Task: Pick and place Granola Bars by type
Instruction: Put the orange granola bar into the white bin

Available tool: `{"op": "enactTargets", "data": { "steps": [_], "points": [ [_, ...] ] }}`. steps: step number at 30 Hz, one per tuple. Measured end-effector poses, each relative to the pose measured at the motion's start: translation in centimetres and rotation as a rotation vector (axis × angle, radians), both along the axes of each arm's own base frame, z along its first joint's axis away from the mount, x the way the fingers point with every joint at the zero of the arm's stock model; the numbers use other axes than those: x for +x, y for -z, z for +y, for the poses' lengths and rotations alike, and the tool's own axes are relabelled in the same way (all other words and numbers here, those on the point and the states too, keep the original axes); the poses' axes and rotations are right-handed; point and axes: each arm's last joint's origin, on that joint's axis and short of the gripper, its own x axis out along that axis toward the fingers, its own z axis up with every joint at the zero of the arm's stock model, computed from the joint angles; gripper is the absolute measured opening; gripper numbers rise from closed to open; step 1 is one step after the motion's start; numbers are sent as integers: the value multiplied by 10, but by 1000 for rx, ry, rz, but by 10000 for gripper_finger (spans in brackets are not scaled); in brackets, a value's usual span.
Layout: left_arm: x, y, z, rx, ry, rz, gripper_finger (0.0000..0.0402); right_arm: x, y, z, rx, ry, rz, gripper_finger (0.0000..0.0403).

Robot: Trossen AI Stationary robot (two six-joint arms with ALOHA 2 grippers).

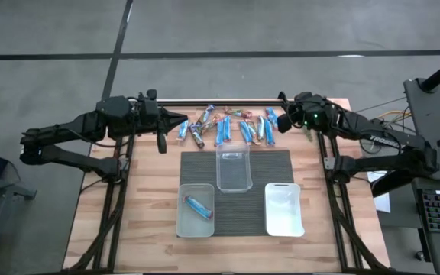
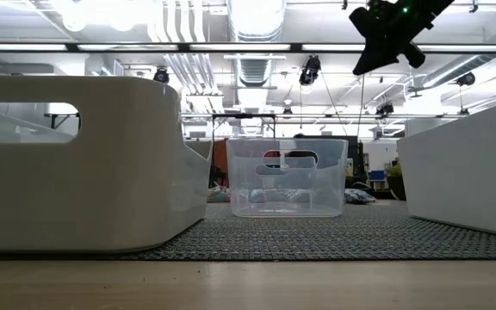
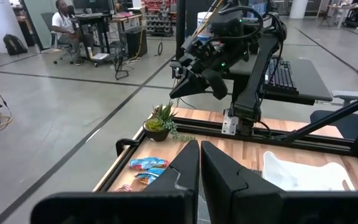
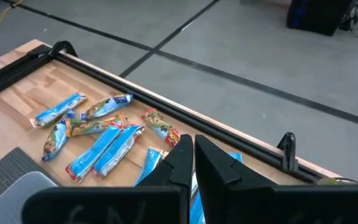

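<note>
Seen from above: bars point(image 1: 228, 127) strewn in a loose row along the far edge of the table point(image 1: 151, 198), mostly blue, a few orange or tan, between the two grippers. Left gripper point(image 1: 183, 121) raised near the row's left end, fingers pressed together, holding nothing. Right gripper point(image 1: 283, 121) raised near the row's right end, likewise closed and empty. On the grey mat point(image 1: 281, 164): a clear tub point(image 1: 234, 168) at the middle, a second tub point(image 1: 195, 210) nearer the front left with one blue bar point(image 1: 199, 205) inside, a white tub point(image 1: 284, 208) at the front right. Only from above: that single bar already in a tub. From table height: no loose bars clearly made out, only tub walls, the clear tub point(image 2: 287, 176) straight ahead on the mat's weave, one dark gripper point(image 2: 390, 34) hanging at the top. From the left wrist: closed fingers point(image 3: 185, 171), a few blue bars point(image 3: 148, 165) at the table's corner, a small green plant point(image 3: 160, 121) on the edge beside them, the other arm point(image 3: 229, 50) beyond, a person seated at a desk far back in the room. From the right wrist: closed fingers point(image 4: 182, 158) over the bars point(image 4: 98, 134), wrappers shown closest here, blue with one tan and one red-orange among them. Print on the wrappers too small to read; white lettering on the right arm in the overhead view also unreadable.
</note>
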Motion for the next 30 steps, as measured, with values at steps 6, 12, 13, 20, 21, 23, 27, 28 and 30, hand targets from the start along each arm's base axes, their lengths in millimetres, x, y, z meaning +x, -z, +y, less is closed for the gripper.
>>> {"op": "enactTargets", "data": {
  "steps": [6,12,13,20,21,23,27,28,30],
  "points": [
    [0,0,0,1,-6,0,0,0,0,0,8,-15,-3,8],
    [-1,0,5,4,-68,-1,0,0,0,1,10,-31,-1,8],
    [-2,0,7,5,-79,-1,0,1,0,1,14,-42,-2,8],
    [-6,0,27,-59,-233,-21,0,1,0,2,32,-75,-9,8],
    [-7,0,29,-65,-235,-23,1,1,0,2,32,-75,-9,8],
    [-8,0,34,-68,-243,-24,6,1,0,2,32,-75,-9,8],
    [-11,1,39,-84,-273,-5,48,2,0,3,42,-92,-13,8],
    [-11,1,40,-99,-283,3,63,2,0,3,43,-94,-13,8],
    [-12,0,41,-126,-299,32,96,2,0,3,43,-94,-13,8]
  ]
}}
